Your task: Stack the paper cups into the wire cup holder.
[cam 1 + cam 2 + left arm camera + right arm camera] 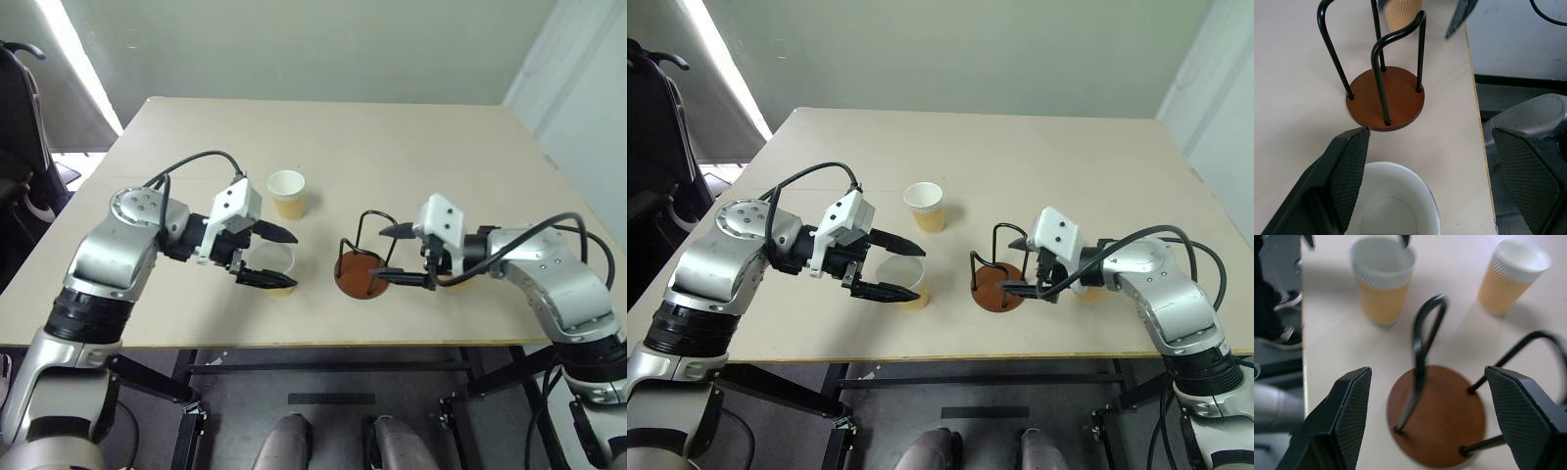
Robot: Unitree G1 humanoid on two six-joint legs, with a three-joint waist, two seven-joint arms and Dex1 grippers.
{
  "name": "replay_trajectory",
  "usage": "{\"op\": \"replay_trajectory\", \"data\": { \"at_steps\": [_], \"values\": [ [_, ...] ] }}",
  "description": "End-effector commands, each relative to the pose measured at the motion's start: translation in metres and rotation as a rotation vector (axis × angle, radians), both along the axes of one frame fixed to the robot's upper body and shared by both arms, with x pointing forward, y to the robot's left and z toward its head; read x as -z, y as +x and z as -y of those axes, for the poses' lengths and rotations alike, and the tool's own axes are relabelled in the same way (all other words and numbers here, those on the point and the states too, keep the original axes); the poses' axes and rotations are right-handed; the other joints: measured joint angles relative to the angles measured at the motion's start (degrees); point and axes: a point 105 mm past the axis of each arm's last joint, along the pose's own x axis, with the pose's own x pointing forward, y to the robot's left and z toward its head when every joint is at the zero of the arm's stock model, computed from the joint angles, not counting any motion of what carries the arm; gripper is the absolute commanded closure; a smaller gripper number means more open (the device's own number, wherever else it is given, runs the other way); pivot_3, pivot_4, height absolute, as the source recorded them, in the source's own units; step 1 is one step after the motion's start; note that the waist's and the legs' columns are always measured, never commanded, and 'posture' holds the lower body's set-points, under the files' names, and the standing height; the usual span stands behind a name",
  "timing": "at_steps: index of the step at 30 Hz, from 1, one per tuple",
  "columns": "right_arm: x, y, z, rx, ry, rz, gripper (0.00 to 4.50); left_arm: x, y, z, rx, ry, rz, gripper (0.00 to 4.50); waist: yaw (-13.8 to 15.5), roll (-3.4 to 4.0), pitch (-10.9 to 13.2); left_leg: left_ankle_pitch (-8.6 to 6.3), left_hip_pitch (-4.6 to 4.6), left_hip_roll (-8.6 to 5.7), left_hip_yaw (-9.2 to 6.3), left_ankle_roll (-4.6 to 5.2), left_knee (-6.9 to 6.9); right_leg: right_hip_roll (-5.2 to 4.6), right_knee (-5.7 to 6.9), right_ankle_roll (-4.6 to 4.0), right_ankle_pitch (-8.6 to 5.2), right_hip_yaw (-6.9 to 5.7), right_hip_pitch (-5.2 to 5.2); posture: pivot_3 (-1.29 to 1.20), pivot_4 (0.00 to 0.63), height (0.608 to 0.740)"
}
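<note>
3 paper cups [286, 192] [271, 267] [1090, 291], 1 wire cup holder [360, 275], 1 table [411, 147].

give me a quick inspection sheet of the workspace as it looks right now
surface: pale table, bare apart from the job's things
job's things: wire cup holder upright near the front edge, no cup in it; one paper cup stands alone further back; a second cup sits below the left hand's fingers; a third cup stands to the right of the holder, near the right hand
clutter: nothing seen
grippers: left hand open above the near cup; right hand open, fingers either side of the holder
cables: black cable looped over the left arm, another over the right
surroundings: plain wall, dark chair at the left
</note>
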Motion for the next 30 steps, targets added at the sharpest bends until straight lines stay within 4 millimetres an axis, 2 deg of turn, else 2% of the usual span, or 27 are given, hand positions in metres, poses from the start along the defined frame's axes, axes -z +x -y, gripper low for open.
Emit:
{"op": "replay_trajectory", "data": {
  "at_steps": [1, 6, 9, 13, 17, 22, 28, 30],
  "values": [
    [-0.028, -0.008, 0.007, -0.002, 0.017, 0.092, 0.69, -0.007, -0.003, 0.005, 0.022, 0.003, 0.034, 0.21, 0.0, 0.0, 0.0, 0.0, 0.0, 0.0, 0.0, 0.0, 0.0, 0.0, 0.0, 0.0, 0.0, 0.0, 0.0, 0.0, 0.15, 0.74],
    [-0.043, -0.018, 0.022, -0.006, -0.036, 0.125, 0.69, -0.012, 0.002, 0.005, 0.01, -0.009, 0.051, 0.21, 0.0, 0.0, 0.0, 0.0, 0.0, 0.0, 0.0, 0.0, -0.01, 0.0, -0.02, -0.04, -0.03, 0.0, 0.02, 0.0, 0.15, 0.74],
    [-0.044, -0.025, 0.033, -0.013, -0.097, 0.114, 0.69, -0.015, 0.003, 0.007, 0.015, -0.031, 0.058, 0.21, 0.1, 0.0, 0.0, 0.0, -0.01, -0.01, 0.0, 0.0, 0.0, 0.0, -0.02, -0.11, -0.08, 0.0, 0.03, 0.0, 0.15, 0.74],
    [-0.034, -0.033, 0.051, -0.025, -0.225, 0.085, 0.69, -0.016, 0.001, 0.01, 0.045, -0.053, 0.051, 0.21, 0.2, -0.01, 0.0, -0.01, 0.0, 0.0, 0.0, -0.02, -0.01, 0.0, -0.02, -0.1, -0.1, 0.0, 0.05, 0.0, 0.15, 0.74],
    [-0.017, -0.032, 0.064, -0.028, -0.338, 0.069, 0.69, -0.015, 0.003, 0.01, 0.043, -0.054, 0.058, 0.21, 0.1, -0.01, 0.0, -0.02, 0.0, 0.0, 0.0, -0.01, 0.0, 0.0, -0.02, -0.06, -0.1, 0.02, 0.05, 0.0, 0.15, 0.74],
    [0.0, -0.021, 0.077, -0.013, -0.439, 0.081, 0.69, -0.015, 0.005, 0.009, 0.042, -0.057, 0.071, 0.21, 0.0, -0.02, 0.0, -0.02, 0.06, 0.01, 0.01, 0.01, 0.01, 0.0, -0.02, 0.11, 0.0, 0.02, 0.09, 0.0, 0.15, 0.74],
    [0.01, -0.005, 0.091, 0.029, -0.497, 0.084, 0.69, -0.014, 0.005, 0.008, 0.035, -0.062, 0.075, 0.21, 0.0, -0.02, 0.0, -0.05, 0.07, 0.01, 0.0, 0.07, 0.04, 0.0, -0.03, 0.41, 0.17, 0.01, 0.12, 0.0, 0.15, 0.74],
    [0.018, 0.002, 0.102, 0.043, -0.543, 0.074, 0.69, -0.014, 0.004, 0.007, 0.031, -0.061, 0.074, 0.21, 0.0, -0.02, 0.0, -0.05, 0.07, 0.01, 0.0, 0.07, 0.04, 0.0, -0.03, 0.42, 0.18, 0.01, 0.12, 0.0, 0.15, 0.74]
  ]
}}
